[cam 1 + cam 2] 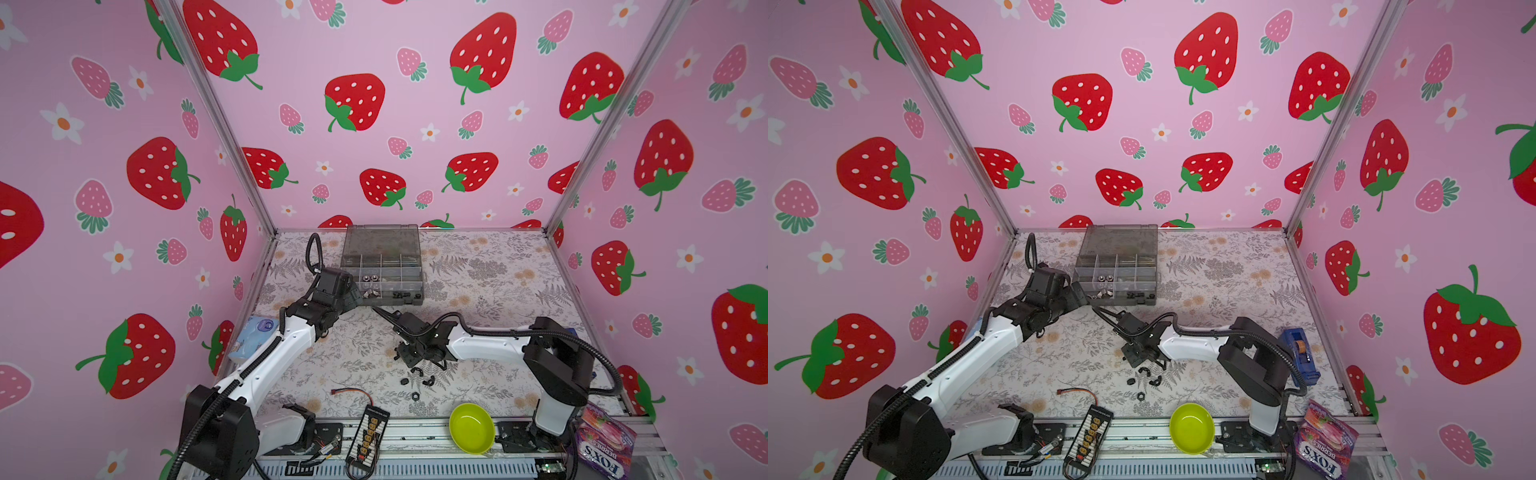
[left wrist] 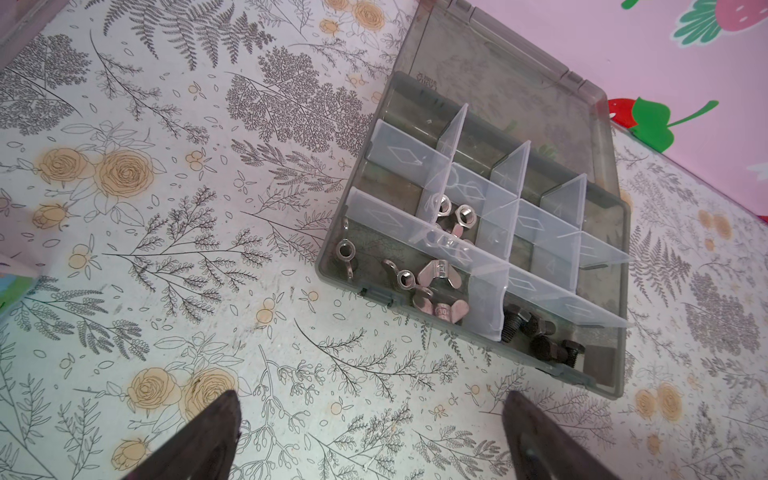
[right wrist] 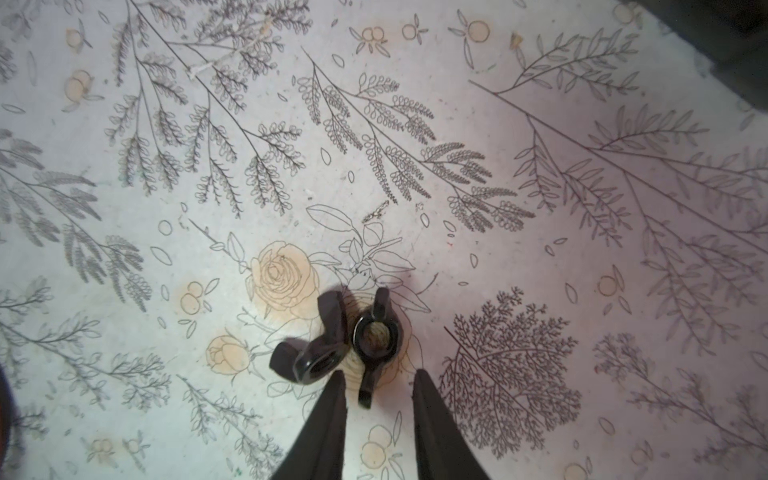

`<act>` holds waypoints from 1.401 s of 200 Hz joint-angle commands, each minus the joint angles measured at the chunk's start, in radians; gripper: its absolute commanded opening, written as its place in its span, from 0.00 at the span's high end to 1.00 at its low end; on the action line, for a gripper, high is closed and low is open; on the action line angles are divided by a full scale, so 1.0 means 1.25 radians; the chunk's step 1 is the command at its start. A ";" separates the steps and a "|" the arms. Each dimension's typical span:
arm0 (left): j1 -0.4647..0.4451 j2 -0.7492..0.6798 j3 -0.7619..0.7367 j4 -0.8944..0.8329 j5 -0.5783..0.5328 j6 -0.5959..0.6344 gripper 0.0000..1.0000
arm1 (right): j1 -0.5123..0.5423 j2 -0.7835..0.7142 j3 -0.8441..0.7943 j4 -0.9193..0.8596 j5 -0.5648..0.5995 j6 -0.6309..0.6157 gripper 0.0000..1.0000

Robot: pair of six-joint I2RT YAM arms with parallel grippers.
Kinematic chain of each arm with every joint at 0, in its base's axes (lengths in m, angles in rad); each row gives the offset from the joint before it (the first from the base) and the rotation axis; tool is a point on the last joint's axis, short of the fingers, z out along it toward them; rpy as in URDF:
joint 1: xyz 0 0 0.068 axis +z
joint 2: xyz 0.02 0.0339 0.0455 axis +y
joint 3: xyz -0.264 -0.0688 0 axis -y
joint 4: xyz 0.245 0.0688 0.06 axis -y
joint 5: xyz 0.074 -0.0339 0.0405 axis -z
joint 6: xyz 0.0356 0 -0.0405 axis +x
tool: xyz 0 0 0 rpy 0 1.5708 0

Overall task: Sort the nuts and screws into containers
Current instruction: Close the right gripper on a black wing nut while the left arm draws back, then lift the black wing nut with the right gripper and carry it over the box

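1. Right claw (image 3: pixel 379 371) is down at the floral-print table sheet (image 3: pixel 540 249). Its fingers are narrowly parted and straddle one wing of a small black wing nut (image 3: pixel 376 336). Sheet shows on either side of that wing, so it is not clamped.
2. A second black wing nut (image 3: pixel 316 353) lies right against the first, outside the fingers.
3. In a top view, more small black pieces (image 1: pixel 414 396) lie scattered on the sheet just on the near side of the right claw. They are more wing nuts and hex nuts.
4. Left claw (image 2: pixel 372 397) is spread wide and holds nothing. It hovers over the sheet just off the near corner of the translucent smoky-grey plastic organizer box (image 2: pixel 519 75), whose lid is open.
5. Box contents:
   - Shiny silver wing nuts (image 2: pixel 436 272) are in the front-row corner compartment.
   - Stubby black bolts (image 2: pixel 536 336) are in the next compartment of the same row.
   - Silver hex nuts (image 2: pixel 461 216) are in the compartment behind the wing nuts.
6. Lime-green round plastic bowl (image 1: pixel 471 428) sits at the near table edge, well apart from the box.
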 commanded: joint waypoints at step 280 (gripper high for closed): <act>0.014 -0.120 -0.084 -0.029 -0.067 -0.033 0.01 | -0.216 0.122 0.436 -0.021 0.015 -0.088 1.00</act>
